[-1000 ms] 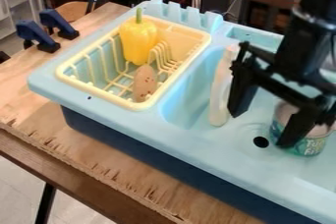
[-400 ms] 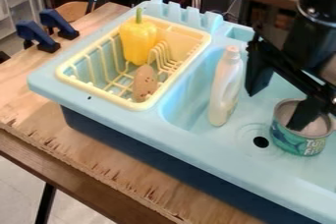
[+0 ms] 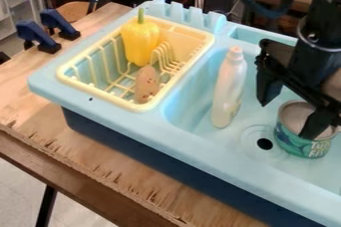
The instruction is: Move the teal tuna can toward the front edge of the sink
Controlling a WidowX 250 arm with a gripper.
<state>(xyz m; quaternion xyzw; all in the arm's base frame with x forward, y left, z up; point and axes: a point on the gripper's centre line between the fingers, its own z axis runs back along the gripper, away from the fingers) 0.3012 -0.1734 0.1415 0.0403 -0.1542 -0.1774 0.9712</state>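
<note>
My gripper [image 3: 286, 116] hangs at the right over the sink, its two fingers spread apart. The right finger overlaps the near rim of an open tin can [image 3: 299, 144] with a green and teal label; whether it touches the can is unclear. Left of the gripper, a whitish bottle [image 3: 228, 89] stands in the sink basin. In the yellow drying rack [image 3: 100, 94] at the left sit a yellow bell pepper [image 3: 139, 43] and a brown, spotted potato-like object [image 3: 146, 84].
The light blue sink unit [image 3: 220, 154] rests on a wooden table [image 3: 86, 159]. Two dark blue clamps [image 3: 59, 24] are at the table's left edge. A dark drain hole [image 3: 265, 144] lies between bottle and can. A cable hangs at the top right.
My gripper has shifted right, away from the bottle, and its left finger stands clear of it. The bottle, can, pepper and rack are in the same places.
</note>
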